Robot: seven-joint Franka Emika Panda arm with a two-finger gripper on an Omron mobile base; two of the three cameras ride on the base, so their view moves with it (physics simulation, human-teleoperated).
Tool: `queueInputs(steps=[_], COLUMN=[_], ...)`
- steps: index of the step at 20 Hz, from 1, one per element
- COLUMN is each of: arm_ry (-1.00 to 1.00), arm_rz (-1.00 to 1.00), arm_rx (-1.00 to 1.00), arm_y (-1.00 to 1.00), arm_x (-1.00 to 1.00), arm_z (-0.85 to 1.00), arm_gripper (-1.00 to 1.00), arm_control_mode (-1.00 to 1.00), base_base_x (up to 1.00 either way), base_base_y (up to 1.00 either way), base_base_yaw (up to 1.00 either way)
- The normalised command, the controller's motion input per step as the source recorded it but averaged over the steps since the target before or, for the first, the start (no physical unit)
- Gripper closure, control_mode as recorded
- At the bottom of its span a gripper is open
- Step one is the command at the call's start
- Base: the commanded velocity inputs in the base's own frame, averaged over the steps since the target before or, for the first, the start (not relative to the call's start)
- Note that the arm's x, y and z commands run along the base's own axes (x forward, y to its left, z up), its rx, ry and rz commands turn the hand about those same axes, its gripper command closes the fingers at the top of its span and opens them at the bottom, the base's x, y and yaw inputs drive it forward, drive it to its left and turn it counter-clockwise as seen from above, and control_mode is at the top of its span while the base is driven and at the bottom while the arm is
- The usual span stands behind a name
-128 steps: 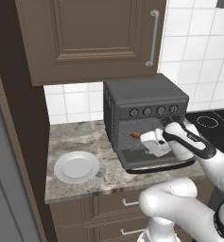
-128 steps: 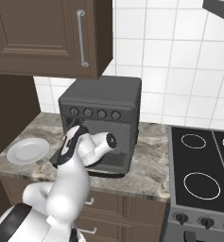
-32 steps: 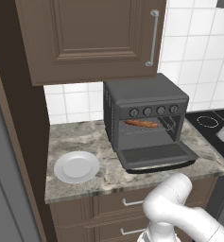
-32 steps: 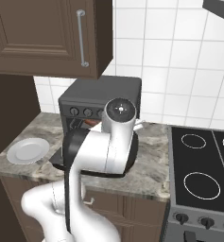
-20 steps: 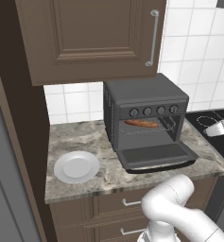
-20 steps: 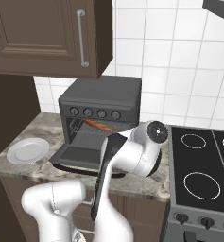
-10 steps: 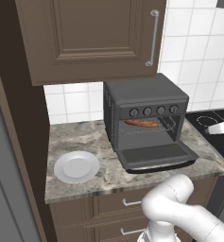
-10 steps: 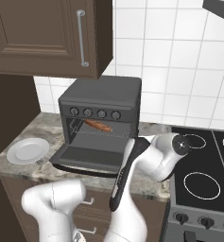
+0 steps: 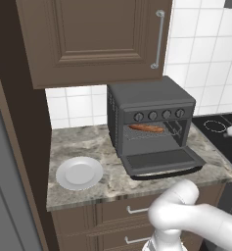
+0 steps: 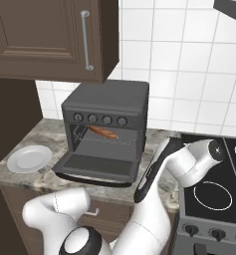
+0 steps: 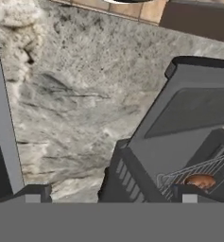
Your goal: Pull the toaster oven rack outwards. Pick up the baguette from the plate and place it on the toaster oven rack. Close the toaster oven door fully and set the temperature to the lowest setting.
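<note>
You are looking at a dark grey toaster oven (image 9: 150, 113) that stands on a mottled stone counter (image 9: 90, 146) under a brown wall cabinet (image 9: 90, 39), its drop-down door (image 9: 161, 162) lying open and flat toward the counter's front edge. Inside the lit cavity a golden-brown baguette (image 9: 146, 128) lies lengthwise on the thin wire rack (image 9: 151, 132), below the row of four round knobs (image 9: 159, 115). To the oven's left, well apart from it, the white plate (image 9: 79, 172) sits bare near the counter's front edge, with open stone between the two. On the other side a black stovetop (image 10: 220, 174) with ringed burners adjoins the counter, and white wall tile (image 10: 189, 60) runs behind everything. In the right base view your white arm (image 10: 186, 164) bends across the strip of counter between oven and stovetop, its dark forearm slanting down just beside the door's right corner. In the hand view you see the oven from a steep, rolled angle: the door's rounded bar handle (image 11: 198, 64), the smooth glass panel, louvred vents on the oven's side, and a sliver of bread (image 11: 200, 180) behind the rack wires (image 11: 193, 172). The gripper (image 11: 108, 196) shows as two dark fingertips (image 11: 35, 193) at the bottom, standing wide apart with nothing between them.
</note>
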Motion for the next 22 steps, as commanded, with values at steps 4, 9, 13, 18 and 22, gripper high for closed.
queueInputs(steps=[4,9,13,18,22], arm_ry=[0.21,0.31,-0.02,-0.22,0.13], arm_rz=[0.00,-0.01,-0.02,-0.06,-0.10], arm_rx=[0.21,0.00,0.00,0.17,0.04], arm_y=[-0.59,-0.22,0.00,0.00,0.14], arm_x=[0.00,-0.11,-0.46,-0.85,-0.59], arm_z=[-0.28,-0.15,-0.03,-0.20,-0.29], arm_gripper=[-1.00,-1.00,-1.00,-1.00,-1.00], arm_control_mode=[-1.00,-1.00,-1.00,-1.00,-1.00], base_base_x=[0.00,0.00,0.00,0.00,0.00], base_base_y=[0.00,0.00,0.00,0.00,0.00], base_base_yaw=[0.00,0.00,0.00,0.00,0.00])
